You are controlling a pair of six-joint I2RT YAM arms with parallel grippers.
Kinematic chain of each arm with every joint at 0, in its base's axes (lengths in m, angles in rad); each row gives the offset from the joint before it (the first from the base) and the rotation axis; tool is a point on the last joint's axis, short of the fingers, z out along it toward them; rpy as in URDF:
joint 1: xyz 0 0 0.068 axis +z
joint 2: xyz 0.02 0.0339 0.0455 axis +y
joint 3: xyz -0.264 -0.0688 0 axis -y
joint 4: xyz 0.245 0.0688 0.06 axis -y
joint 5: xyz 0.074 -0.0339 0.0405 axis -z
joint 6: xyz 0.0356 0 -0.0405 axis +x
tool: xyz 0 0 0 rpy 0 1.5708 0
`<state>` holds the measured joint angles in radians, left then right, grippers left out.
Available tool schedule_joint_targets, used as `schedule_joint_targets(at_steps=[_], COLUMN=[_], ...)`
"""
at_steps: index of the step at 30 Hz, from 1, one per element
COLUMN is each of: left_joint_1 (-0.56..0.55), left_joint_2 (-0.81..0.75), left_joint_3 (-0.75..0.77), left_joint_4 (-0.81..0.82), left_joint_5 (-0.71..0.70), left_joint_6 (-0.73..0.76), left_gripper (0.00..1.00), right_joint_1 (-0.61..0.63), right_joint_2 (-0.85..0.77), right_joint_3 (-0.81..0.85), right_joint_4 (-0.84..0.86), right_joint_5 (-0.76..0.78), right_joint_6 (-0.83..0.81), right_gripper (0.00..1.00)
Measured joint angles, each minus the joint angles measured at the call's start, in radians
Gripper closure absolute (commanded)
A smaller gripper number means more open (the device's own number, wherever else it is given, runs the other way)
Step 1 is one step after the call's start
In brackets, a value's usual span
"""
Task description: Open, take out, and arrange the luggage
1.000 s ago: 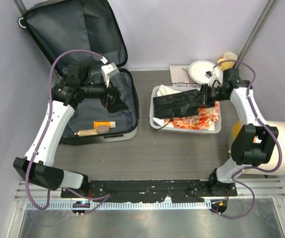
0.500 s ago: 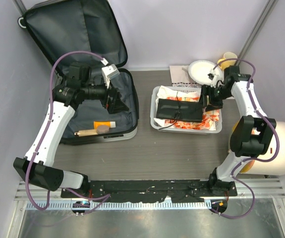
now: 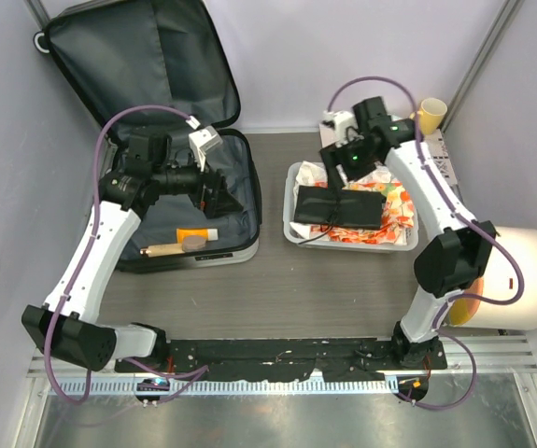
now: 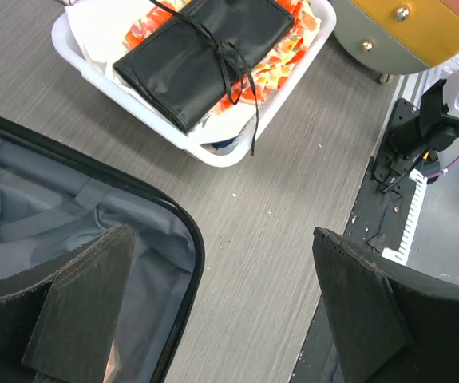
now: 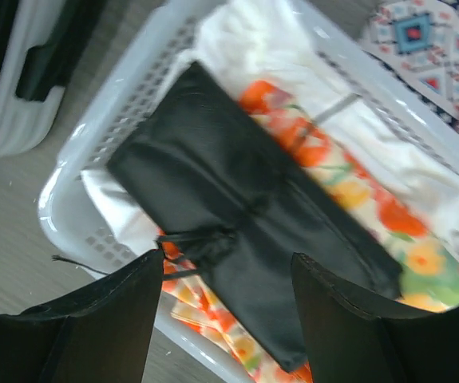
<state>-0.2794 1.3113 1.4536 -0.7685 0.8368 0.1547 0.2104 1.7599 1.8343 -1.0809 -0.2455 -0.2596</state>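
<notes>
Top view: the luggage (image 3: 156, 84) lies open at upper left. The left gripper (image 3: 219, 193) hovers over its lining, where a tube (image 3: 196, 234) remains. The right gripper (image 3: 339, 168) hangs above the basket (image 3: 343, 243).

Left wrist: jaws wide, empty.

Right wrist: jaws apart and empty over the pouch (image 5: 245, 215) in the basket.

Unpacking seems midway; for now, the left gripper stays nearly still over the luggage.
</notes>
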Motion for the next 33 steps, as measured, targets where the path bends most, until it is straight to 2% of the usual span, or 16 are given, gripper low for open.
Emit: schedule_joint_targets(at_steps=[3, 6, 12, 17, 27, 33], left_joint_1=[0.0, 0.0, 0.0, 0.0, 0.0, 0.0], left_joint_2=[-0.006, -0.008, -0.009, -0.009, -0.009, -0.009], left_joint_3=[-0.02, -0.036, -0.044, -0.044, -0.044, -0.044], left_joint_4=[0.035, 0.065, 0.088, 0.092, 0.092, 0.091], left_joint_5=[-0.006, -0.007, -0.007, -0.006, 0.004, 0.006], left_joint_6=[-0.038, -0.069, -0.099, -0.1, -0.098, -0.095], left_gripper=[0.04, 0.04, 0.04, 0.04, 0.04, 0.04], right_joint_1=[0.12, 0.171, 0.158, 0.073, -0.212, -0.319], right_joint_2=[0.017, 0.041, 0.122, 0.135, 0.133, 0.133], right_joint_3=[-0.021, -0.055, -0.148, -0.237, -0.245, -0.244], right_joint_4=[0.012, 0.008, 0.019, 0.031, -0.025, -0.061], right_joint_5=[0.033, 0.056, 0.115, 0.098, 0.104, 0.145], right_joint_6=[-0.033, -0.064, -0.167, -0.296, -0.542, -0.635], right_gripper=[0.27, 0.27, 0.27, 0.28, 0.29, 0.29])
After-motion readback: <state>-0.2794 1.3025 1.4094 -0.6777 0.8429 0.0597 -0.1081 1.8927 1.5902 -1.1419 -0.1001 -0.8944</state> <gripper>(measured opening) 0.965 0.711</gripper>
